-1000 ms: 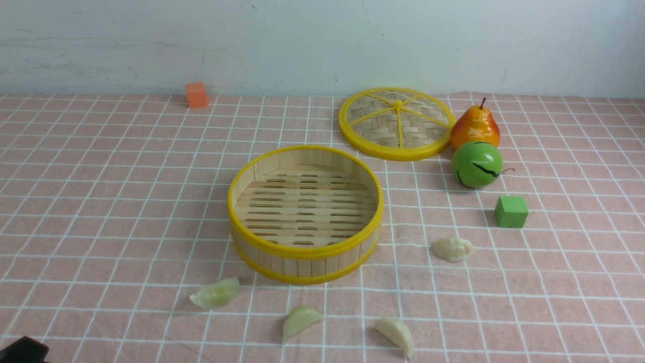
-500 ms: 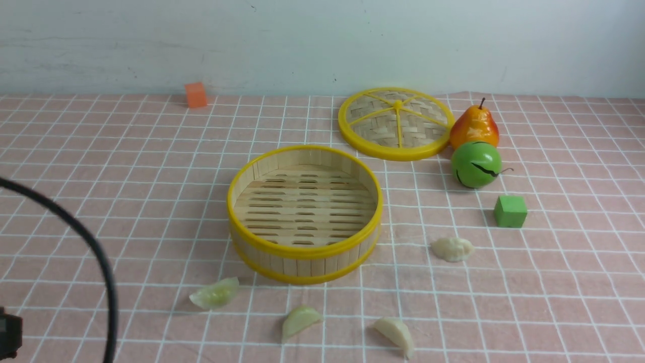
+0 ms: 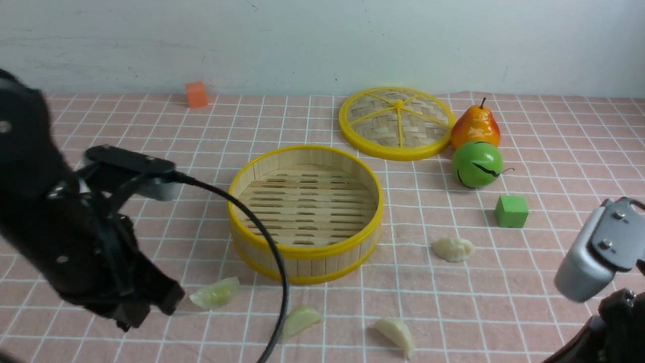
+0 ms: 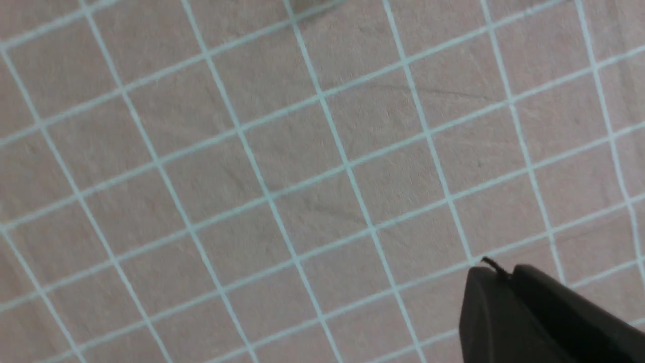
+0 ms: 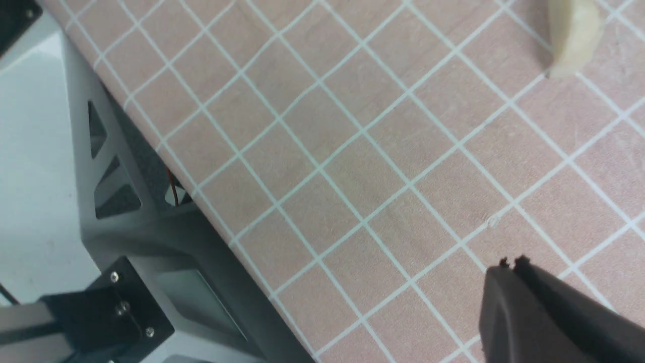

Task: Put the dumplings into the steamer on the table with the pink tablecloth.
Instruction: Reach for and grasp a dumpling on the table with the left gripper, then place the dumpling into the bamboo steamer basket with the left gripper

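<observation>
Four small pale translucent crescent dumplings (image 3: 215, 294) lie on the pink grid-lined tablecloth (image 3: 564, 151) near the round yellow-rimmed bamboo steamer (image 3: 304, 251). They look light, soft and slick; a gentle pinch across the plump middle should suit. The left gripper (image 4: 496, 272) and right gripper (image 5: 510, 264) are both closed, empty.

1. left arm (image 3: 75, 227), left of the steamer (image 3: 305, 252): blurred and cut by the picture's edge; its fingers show low down in the front view, just left of a dumpling.
2. black cable (image 3: 285, 292): hides a strip of the steamer's near-left wall.
3. right arm (image 3: 599, 257), right of the steamer: mostly out of frame.
4. left gripper (image 4: 509, 275): only the tips show, pressed together.
5. grey-green sliver (image 4: 315, 4) at the left wrist view's edge: too little to name.
6. right gripper (image 5: 511, 267): tips only, meeting; a dumpling (image 5: 574, 35) is cut by the edge.
7. pear (image 3: 476, 123), behind-right of the steamer: foot hidden by the green fruit (image 3: 477, 164).
</observation>
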You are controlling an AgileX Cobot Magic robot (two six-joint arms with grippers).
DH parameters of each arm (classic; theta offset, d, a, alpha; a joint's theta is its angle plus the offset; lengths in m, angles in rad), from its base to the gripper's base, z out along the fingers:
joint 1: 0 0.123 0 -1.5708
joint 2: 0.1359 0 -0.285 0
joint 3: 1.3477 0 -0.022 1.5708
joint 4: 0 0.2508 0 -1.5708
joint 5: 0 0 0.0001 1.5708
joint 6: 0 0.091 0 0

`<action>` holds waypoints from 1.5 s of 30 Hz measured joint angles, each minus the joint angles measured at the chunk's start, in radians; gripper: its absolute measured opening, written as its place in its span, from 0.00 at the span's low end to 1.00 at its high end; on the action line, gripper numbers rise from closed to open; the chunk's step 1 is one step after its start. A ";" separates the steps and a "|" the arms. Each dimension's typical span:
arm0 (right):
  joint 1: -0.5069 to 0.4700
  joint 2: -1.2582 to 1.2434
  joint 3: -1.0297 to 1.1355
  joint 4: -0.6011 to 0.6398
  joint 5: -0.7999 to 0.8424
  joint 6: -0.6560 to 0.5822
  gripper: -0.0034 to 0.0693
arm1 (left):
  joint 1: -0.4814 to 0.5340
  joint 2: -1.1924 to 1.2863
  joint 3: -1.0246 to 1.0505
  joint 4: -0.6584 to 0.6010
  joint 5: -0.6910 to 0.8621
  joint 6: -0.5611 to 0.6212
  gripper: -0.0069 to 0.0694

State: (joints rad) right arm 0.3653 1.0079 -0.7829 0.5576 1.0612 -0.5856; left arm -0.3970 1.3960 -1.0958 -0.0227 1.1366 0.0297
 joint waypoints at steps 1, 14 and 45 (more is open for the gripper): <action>0.013 0.000 0.000 -0.010 0.000 0.002 0.03 | -0.003 0.028 -0.018 0.007 -0.017 0.006 0.26; 0.038 0.000 0.000 -0.029 0.002 0.003 0.05 | -0.006 0.322 -0.112 0.092 -0.314 0.045 0.77; 0.040 0.001 0.000 -0.033 -0.034 0.003 0.07 | -0.102 0.520 -0.635 -0.139 -0.185 -0.010 0.44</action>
State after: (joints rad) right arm 0.4051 1.0087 -0.7829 0.5245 1.0268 -0.5829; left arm -0.4995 1.9156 -1.7311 -0.1619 0.9519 0.0198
